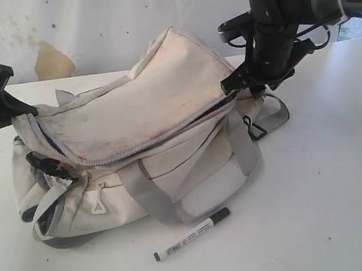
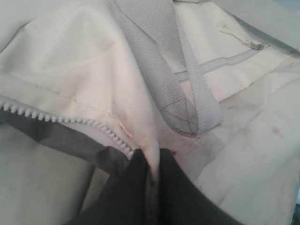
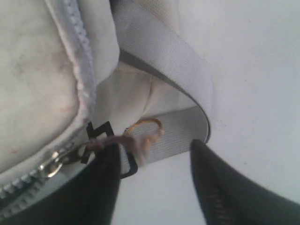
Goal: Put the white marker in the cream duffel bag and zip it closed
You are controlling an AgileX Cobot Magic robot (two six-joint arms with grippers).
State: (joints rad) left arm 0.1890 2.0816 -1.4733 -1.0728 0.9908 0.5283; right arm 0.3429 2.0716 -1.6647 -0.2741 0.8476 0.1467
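Observation:
The cream duffel bag [image 1: 141,134] lies on the white table, its top flap resting over the opening, with a dark gap along the grey zipper [image 1: 211,110] near the right end. The white marker [image 1: 192,234] lies on the table in front of the bag, apart from both grippers. My left gripper [image 1: 24,110] is at the bag's left end, shut on a fold of cream fabric [image 2: 149,150] beside the zipper teeth [image 2: 70,119]. My right gripper [image 3: 154,154] stands open at the bag's right end, next to the zipper slider [image 3: 54,164] and its cord pull [image 3: 140,138].
Grey webbing straps [image 1: 162,200] loop over the bag's front, close to the marker. A black buckle [image 1: 254,130] and strap hang off the right end. A stained wall [image 1: 53,59] stands behind the table [image 1: 331,176].

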